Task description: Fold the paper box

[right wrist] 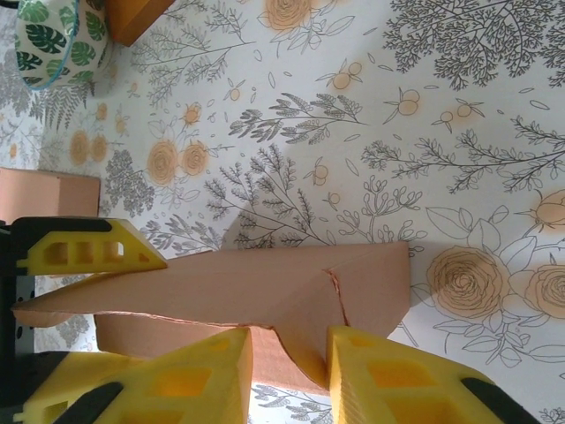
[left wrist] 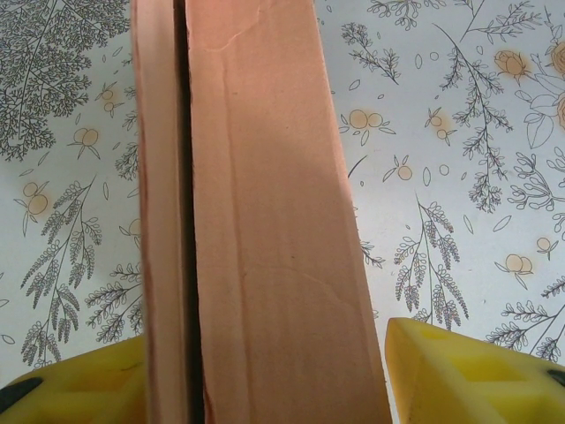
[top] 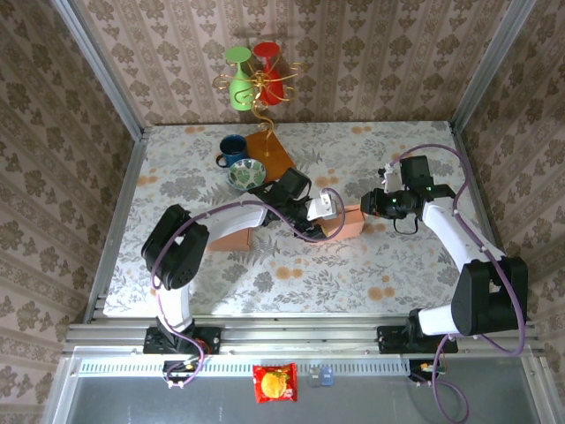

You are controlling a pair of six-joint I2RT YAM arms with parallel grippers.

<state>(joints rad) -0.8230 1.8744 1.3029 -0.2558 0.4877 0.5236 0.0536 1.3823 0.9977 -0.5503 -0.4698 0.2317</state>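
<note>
One paper box (top: 349,223) at frame centre: left jaws grasp its body as anchor; right jaws straddle its flap (right wrist: 300,344) for folding, grip unclear.

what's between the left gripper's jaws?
The paper box: its cardboard panels stand between the left gripper's yellow fingers, seen in the left wrist view.

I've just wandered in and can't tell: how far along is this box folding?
Done: the box already stands as a shape, its panels meeting along a dark seam. In hand: the left gripper holds the box; the right gripper has an end flap between its fingers. Left: that flap is creased but not tucked in, so the end looks open.
</note>
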